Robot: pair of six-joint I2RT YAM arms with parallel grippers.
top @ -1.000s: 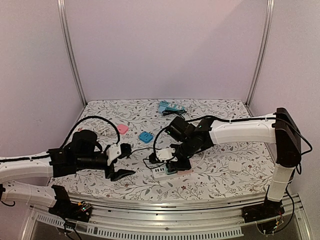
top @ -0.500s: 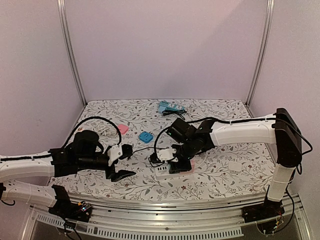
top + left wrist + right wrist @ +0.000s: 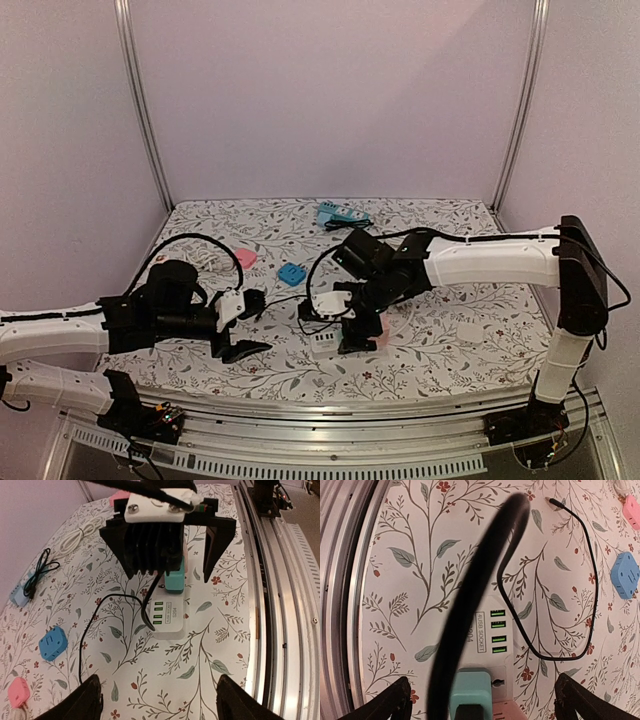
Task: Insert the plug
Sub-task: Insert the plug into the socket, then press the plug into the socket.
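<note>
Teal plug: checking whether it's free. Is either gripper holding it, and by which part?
Nothing is held. The right gripper is open, its fingers either side of the teal plug on the power strip; the left gripper is open.

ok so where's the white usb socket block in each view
Top external: white usb socket block, low centre.
Left wrist: about mid-frame.
Right wrist: lower centre, partly behind a blurred black cable.
Shared landmark: the blue square adapter, in all three views.
</note>
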